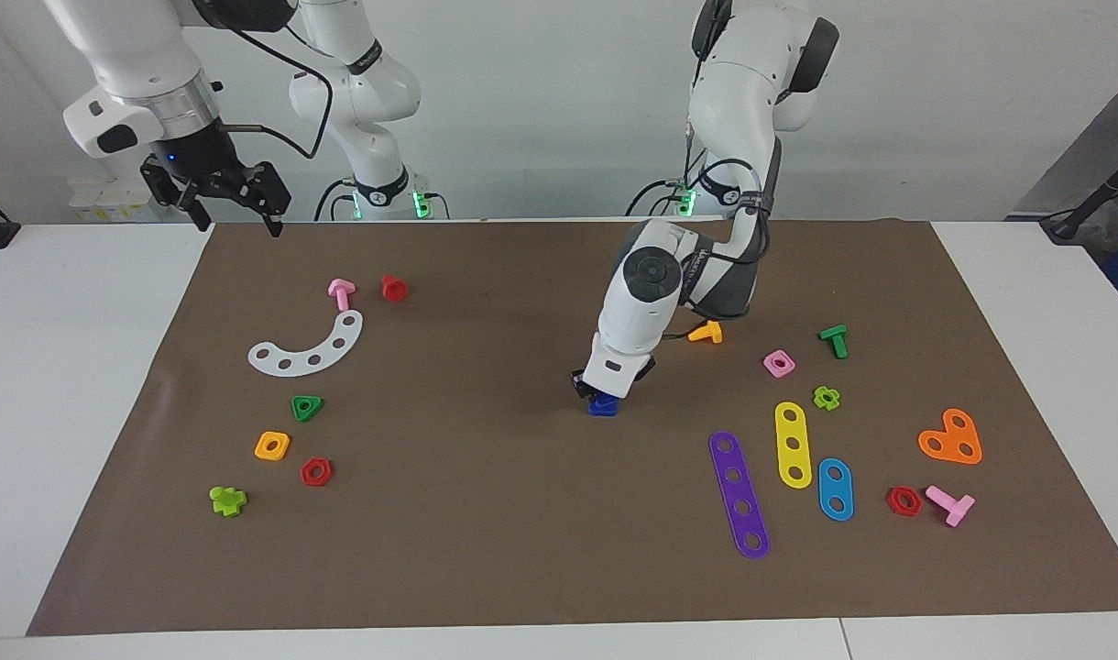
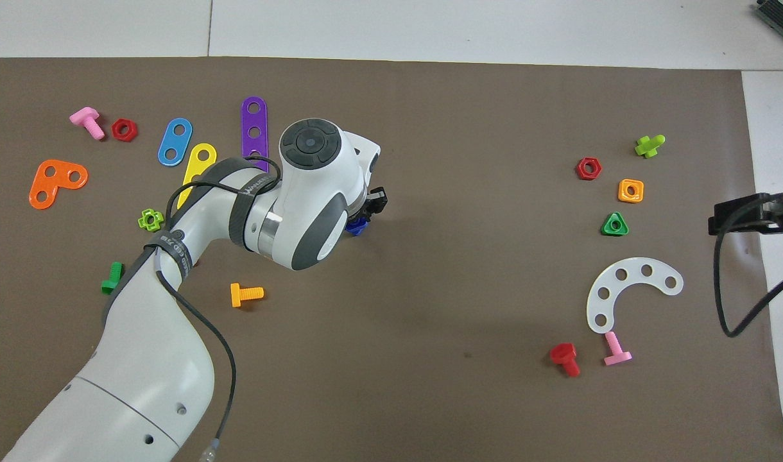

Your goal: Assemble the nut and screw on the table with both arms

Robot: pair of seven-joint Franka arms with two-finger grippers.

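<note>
My left gripper [image 1: 603, 394] reaches down onto the middle of the brown mat [image 1: 486, 532] and is shut on a small blue piece, the screw [image 1: 603, 406]. The hand hides most of the screw; in the overhead view only a blue edge [image 2: 357, 226] shows under the left gripper [image 2: 364, 217]. The blue nut does not show as a separate piece. My right gripper [image 1: 238, 218] hangs open and empty, high over the mat's edge at the right arm's end; it also shows in the overhead view [image 2: 719, 222]. The right arm waits.
Toward the left arm's end lie an orange bolt [image 1: 706, 333], a pink square nut [image 1: 779, 364], a green T-bolt [image 1: 834, 340] and purple [image 1: 739, 495], yellow [image 1: 793, 445] and blue [image 1: 835, 489] strips. Toward the right arm's end lie a white arc [image 1: 308, 346], a green triangular nut [image 1: 307, 408] and an orange square nut [image 1: 272, 445].
</note>
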